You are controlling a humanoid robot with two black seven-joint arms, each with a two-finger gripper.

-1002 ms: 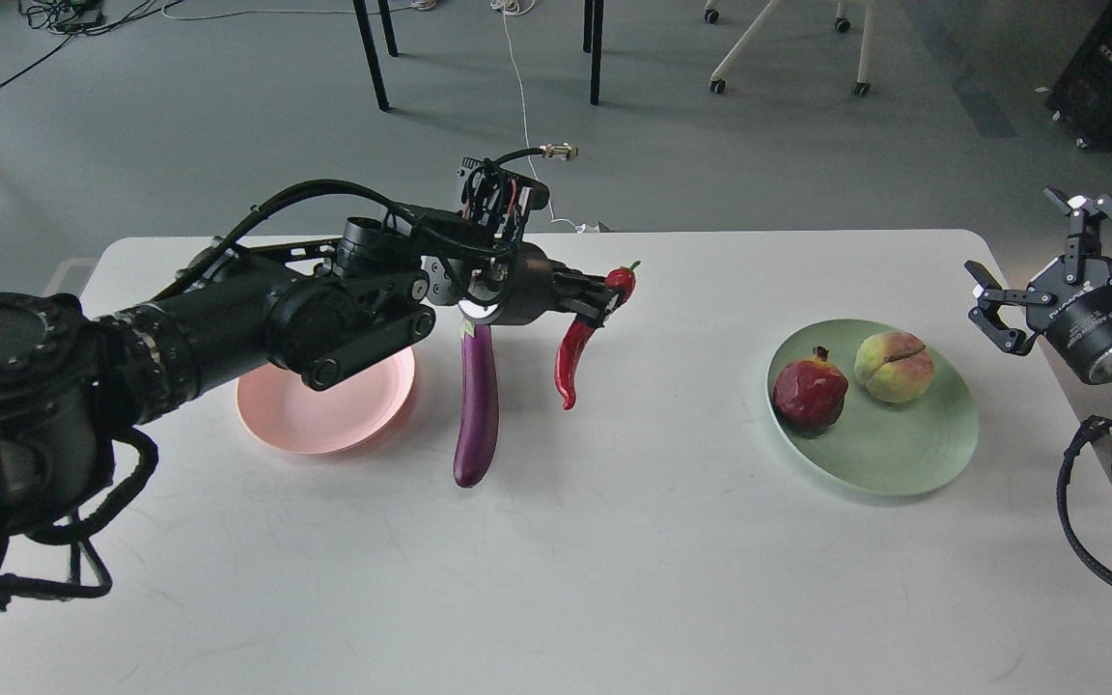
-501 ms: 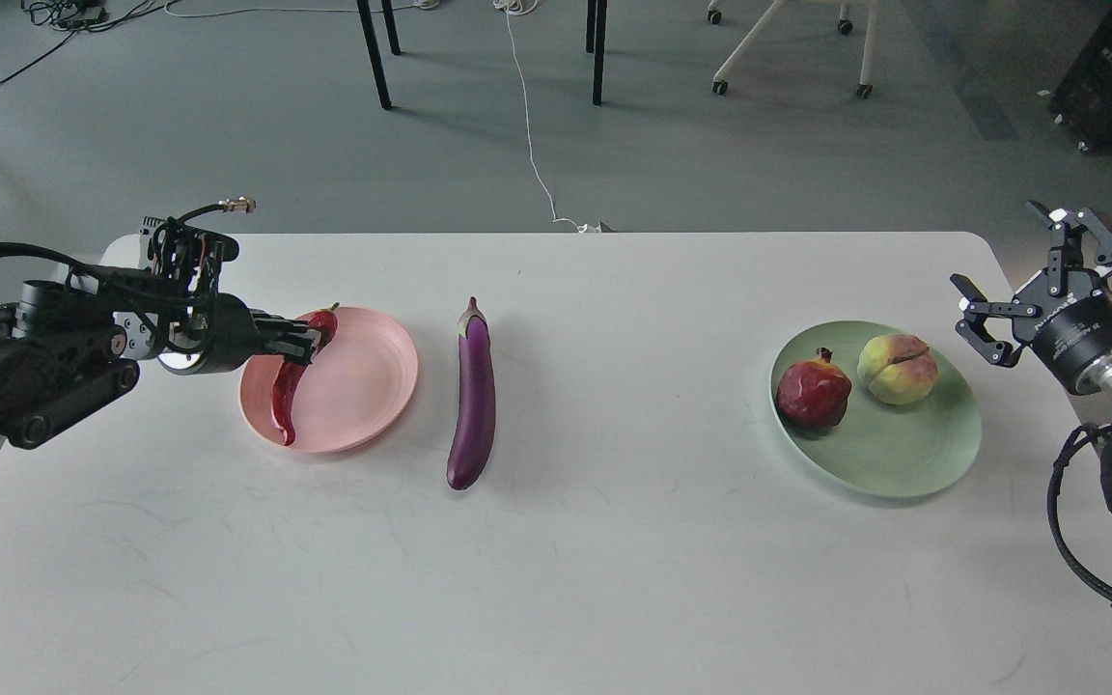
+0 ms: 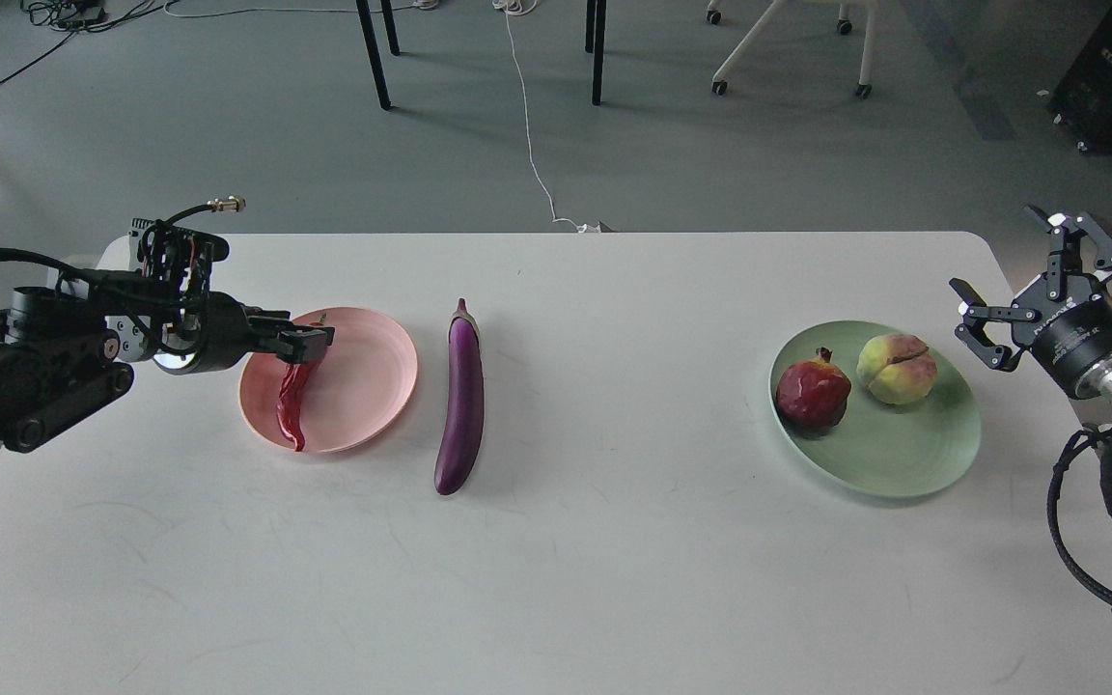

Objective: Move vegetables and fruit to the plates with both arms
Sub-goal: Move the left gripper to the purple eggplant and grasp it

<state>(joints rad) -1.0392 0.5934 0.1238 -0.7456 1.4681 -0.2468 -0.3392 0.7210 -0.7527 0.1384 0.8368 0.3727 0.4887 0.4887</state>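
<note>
The red chili pepper [image 3: 293, 403] lies down the left side of the pink plate [image 3: 373, 372], its tip at the near rim. My left gripper [image 3: 308, 340] is over the plate's far left edge, open at the chili's upper end, which its fingers hide. The purple eggplant [image 3: 460, 398] lies lengthwise on the table just right of the pink plate. The pomegranate [image 3: 812, 391] and the peach [image 3: 895, 368] sit side by side on the green plate [image 3: 903, 454]. My right gripper [image 3: 1017, 280] is open and empty, right of the green plate.
The white table [image 3: 556, 579] ends at rounded far corners. Beyond it stand black table legs [image 3: 373, 53], a white chair base [image 3: 788, 43] and a white cable [image 3: 532, 145] running to the far edge. A black cable loop [image 3: 1097, 521] hangs by my right arm.
My left arm swung left from the table's middle with the chili and lowered it onto the pink plate. The eggplant's near end shifted slightly left. The right gripper barely moved.
</note>
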